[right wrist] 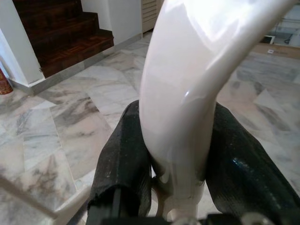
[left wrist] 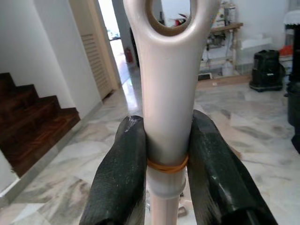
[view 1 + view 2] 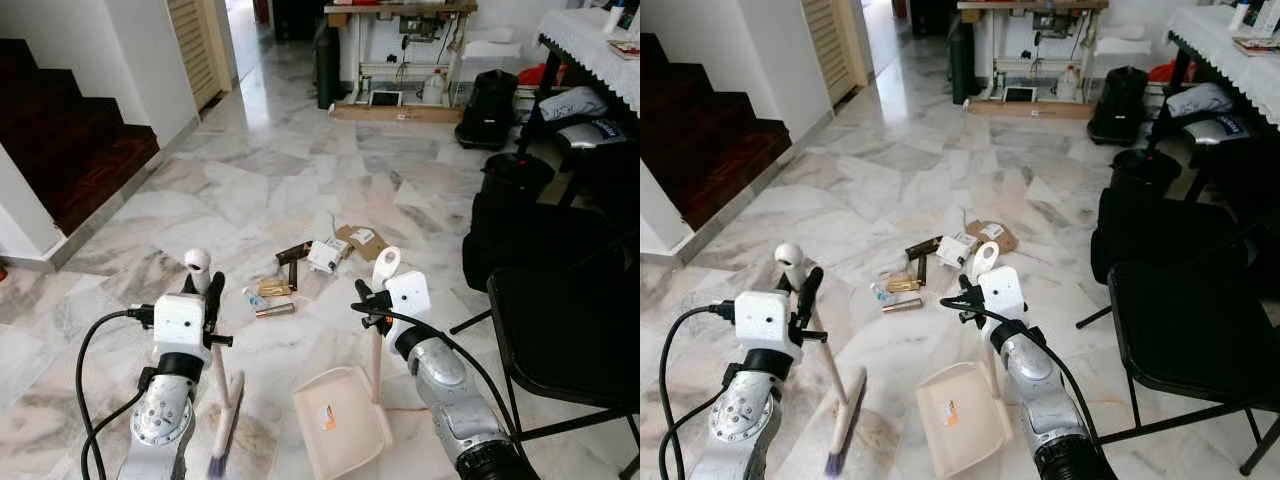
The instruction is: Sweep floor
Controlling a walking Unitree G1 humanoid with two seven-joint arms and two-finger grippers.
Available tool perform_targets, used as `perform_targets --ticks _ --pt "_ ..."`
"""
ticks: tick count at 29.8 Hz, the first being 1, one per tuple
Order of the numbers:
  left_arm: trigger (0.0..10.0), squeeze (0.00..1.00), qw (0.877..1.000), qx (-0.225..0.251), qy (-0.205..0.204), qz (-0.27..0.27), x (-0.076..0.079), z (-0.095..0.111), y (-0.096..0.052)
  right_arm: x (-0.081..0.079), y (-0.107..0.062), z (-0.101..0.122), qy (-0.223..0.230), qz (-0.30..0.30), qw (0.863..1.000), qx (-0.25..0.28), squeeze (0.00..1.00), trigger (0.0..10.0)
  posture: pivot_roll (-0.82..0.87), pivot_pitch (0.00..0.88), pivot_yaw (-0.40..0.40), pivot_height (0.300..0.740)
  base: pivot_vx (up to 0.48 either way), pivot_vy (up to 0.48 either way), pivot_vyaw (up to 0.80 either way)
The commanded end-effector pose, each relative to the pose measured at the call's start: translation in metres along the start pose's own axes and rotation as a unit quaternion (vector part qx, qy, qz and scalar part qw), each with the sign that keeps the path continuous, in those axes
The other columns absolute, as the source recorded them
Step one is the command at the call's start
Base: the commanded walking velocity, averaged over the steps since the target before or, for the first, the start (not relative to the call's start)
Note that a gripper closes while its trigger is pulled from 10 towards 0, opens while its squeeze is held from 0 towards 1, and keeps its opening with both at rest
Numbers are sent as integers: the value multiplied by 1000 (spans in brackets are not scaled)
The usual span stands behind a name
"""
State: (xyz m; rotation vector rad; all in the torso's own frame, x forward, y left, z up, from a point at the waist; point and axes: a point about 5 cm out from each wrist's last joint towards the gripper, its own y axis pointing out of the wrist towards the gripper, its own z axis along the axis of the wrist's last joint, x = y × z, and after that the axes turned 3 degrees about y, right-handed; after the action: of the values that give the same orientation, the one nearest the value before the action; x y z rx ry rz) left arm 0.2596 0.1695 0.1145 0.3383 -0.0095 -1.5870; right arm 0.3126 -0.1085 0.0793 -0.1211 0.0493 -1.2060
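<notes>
Litter lies in a loose cluster on the marble floor, a little beyond the robot and between its two arms: a few brown and gold tubes, a white carton, a torn piece of cardboard and a small bottle. None of it has reached the pan, so the sweeping proper looks to be at its start, with both tools in hand and lined up short of the pile.

Nearer than the litter and to the right stands the dustpan, cream plastic, its tray resting flat on the floor, apparently with its open mouth facing left, toward the broom, and its upright handle rising to a loop. The right gripper is clamped around that handle just below the loop; the right wrist view shows both black fingers pressed to the pale shaft.

To the left, the broom leans with its purple-tipped bristles on the floor close to the robot. The left gripper is clenched on its handle near the top, where the left wrist view shows a rubber band between the fingers.

As I judge it, the next move calls for carrying the brush head out past the far side of the litter and drawing it back toward the pan, while the right arm keeps the pan's lip pressed to the floor. The rolling tubes may scatter sideways.

A black chair stands at the right, stairs far left, and a desk at the far wall.
</notes>
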Motion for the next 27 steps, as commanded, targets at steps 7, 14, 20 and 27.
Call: perform_targets --ticks 7,14,20,27 --pt "10000 0 1000 0 3 -10 1 -4 -4 2 4 11 -9 -4 1000 27 0 10000 -92 0 79 740 0 0 0" --pt "10000 0 1000 -8 4 14 -8 -6 -7 1 5 12 -8 -3 1000 29 0 10000 -94 0 78 740 0 0 0" --pt "10000 0 999 -18 1 28 -15 -9 -12 1 5 12 -7 -3 999 32 0 10000 -94 0 78 740 0 0 0" --pt "10000 0 999 -23 0 32 -17 -11 -13 0 5 12 -6 -1 999 32 0 10000 -97 0 79 740 0 237 0"
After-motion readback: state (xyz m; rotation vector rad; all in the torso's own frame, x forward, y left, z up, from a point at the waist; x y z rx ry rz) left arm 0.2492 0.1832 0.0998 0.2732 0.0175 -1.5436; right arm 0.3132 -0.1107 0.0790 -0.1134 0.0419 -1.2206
